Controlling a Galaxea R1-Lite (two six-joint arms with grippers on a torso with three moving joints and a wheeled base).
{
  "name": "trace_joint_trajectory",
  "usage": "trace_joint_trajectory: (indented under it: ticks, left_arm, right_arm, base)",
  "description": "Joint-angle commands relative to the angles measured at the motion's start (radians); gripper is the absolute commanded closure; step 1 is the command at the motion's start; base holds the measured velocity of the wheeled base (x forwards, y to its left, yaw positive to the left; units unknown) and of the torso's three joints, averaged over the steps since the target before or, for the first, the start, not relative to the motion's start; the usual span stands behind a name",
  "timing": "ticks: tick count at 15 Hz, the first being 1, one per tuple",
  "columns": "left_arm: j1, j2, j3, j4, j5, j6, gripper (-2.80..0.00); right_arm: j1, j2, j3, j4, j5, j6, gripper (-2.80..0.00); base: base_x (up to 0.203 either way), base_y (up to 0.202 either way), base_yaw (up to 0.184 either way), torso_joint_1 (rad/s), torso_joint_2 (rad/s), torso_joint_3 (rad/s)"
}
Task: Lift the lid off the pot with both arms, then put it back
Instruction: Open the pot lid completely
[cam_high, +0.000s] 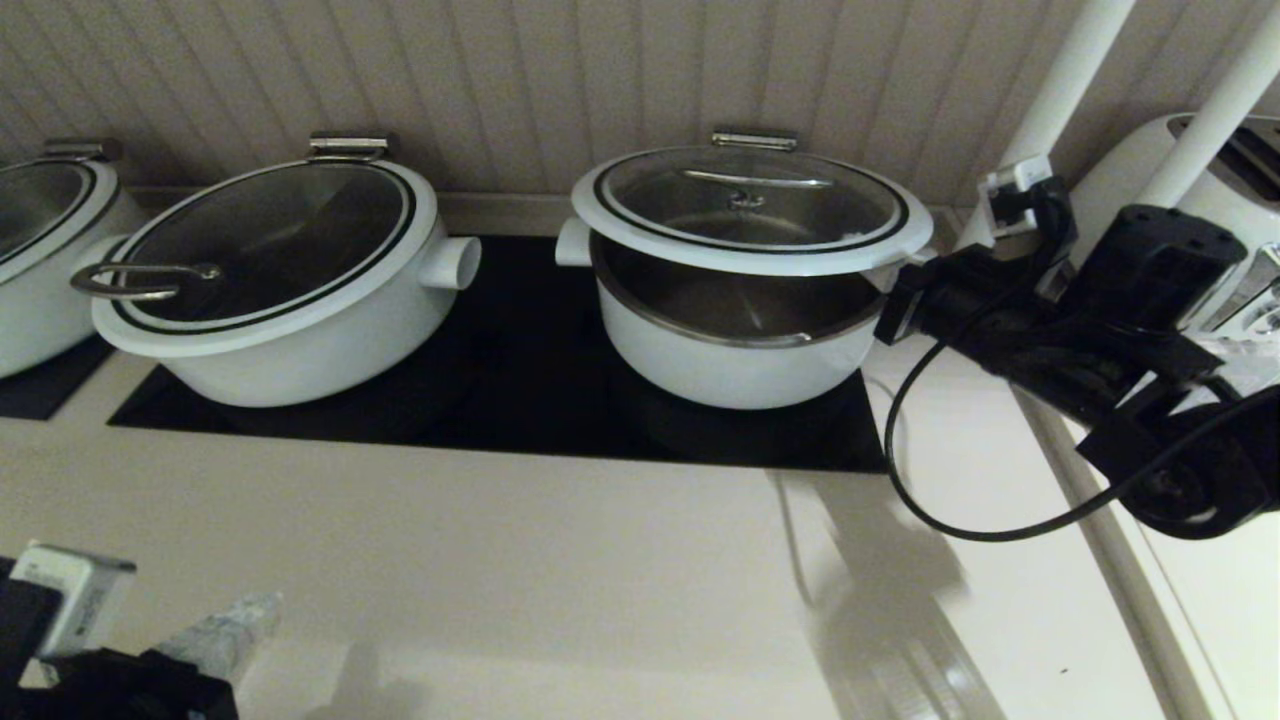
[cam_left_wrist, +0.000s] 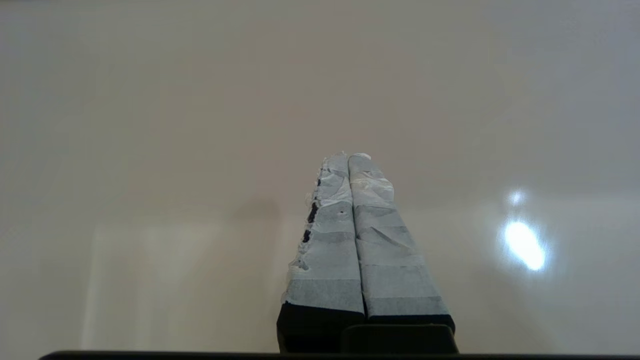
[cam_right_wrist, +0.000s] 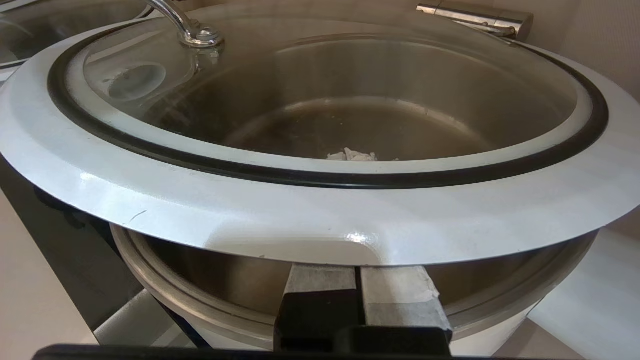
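One edge of lid (cam_right_wrist: 320, 220) propped above pot (cam_right_wrist: 165, 295) on right gripper (cam_right_wrist: 357, 277) — fingers pressed together beneath the rim; left gripper (cam_left_wrist: 348, 156) closed, empty — moving over counter (cam_left_wrist: 150, 125).

I get dim, warm light; a bright glare spot sits on the surface (cam_left_wrist: 150, 125) in my left wrist view, soft arm shadows cross it, and the right wrist foreground blurs

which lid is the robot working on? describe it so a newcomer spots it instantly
On the black cooktop, take the right-hand white pot. Its lid is tilted up at the front, propped from beneath by the right gripper; the neighbouring lid sits flat.
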Motion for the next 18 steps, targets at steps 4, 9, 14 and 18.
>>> trace_joint_trajectory:
  ticks: [4, 9, 14, 18]
  left_arm:
    - [-0.003, -0.396, 0.0, 0.36, -0.043, 0.004, 0.0]
    - [-0.02, -0.723, -0.041, 0.749, -0.155, 0.011, 0.0]
    - [-0.02, -0.723, -0.031, 0.719, -0.162, 0.017, 0.0]
    - [-0.042, -0.722, -0.032, 0.725, -0.153, -0.009, 0.0]
  right_arm:
    - [0.001, -0.018, 0.003, -0.007, 0.001, -0.002, 0.0]
    - [0.001, -0.027, 0.009, -0.007, 0.0, -0.002, 0.0]
    - [0.001, -0.036, 0.011, -0.007, -0.001, -0.002, 0.0]
    - [0.001, -0.042, 0.021, -0.008, -0.002, -0.004, 0.0]
  base:
    - [0.0, 0.0, 0.0, 0.0, 0.0, 0.0]
    - [0.0, 0.0, 0.0, 0.0, 0.0, 0.0]
    - [0.0, 0.0, 0.0, 0.0, 0.0, 0.0]
    - [0.0, 0.0, 0.0, 0.0, 0.0, 0.0]
